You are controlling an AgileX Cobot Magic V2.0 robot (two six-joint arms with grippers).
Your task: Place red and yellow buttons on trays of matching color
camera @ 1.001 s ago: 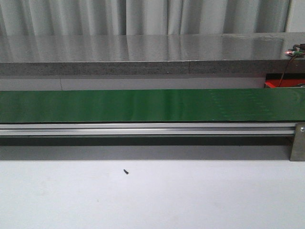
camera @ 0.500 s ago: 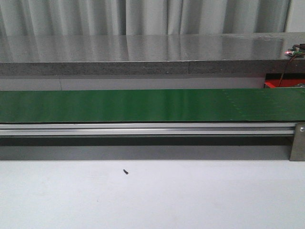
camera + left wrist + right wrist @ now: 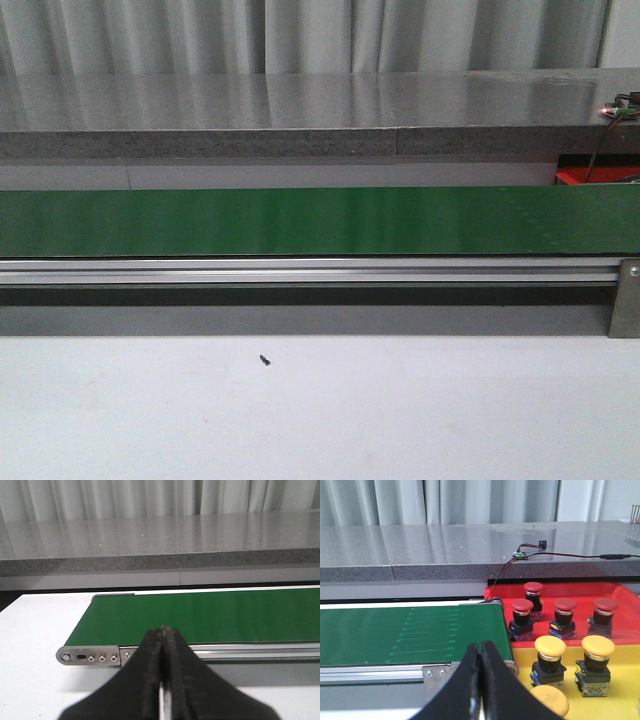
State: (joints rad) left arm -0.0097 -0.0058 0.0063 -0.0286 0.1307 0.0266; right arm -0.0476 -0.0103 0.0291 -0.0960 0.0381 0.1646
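Nothing has moved on the green belt (image 3: 300, 221) since before. Red buttons (image 3: 523, 611) sit on the red tray (image 3: 620, 589), yellow buttons (image 3: 549, 652) on the yellow tray (image 3: 622, 672). The left gripper (image 3: 164, 635) and right gripper (image 3: 480, 650) are both clenched and empty.

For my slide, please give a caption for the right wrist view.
Shut right gripper beside the green belt; red buttons and yellow buttons sit on matching trays.
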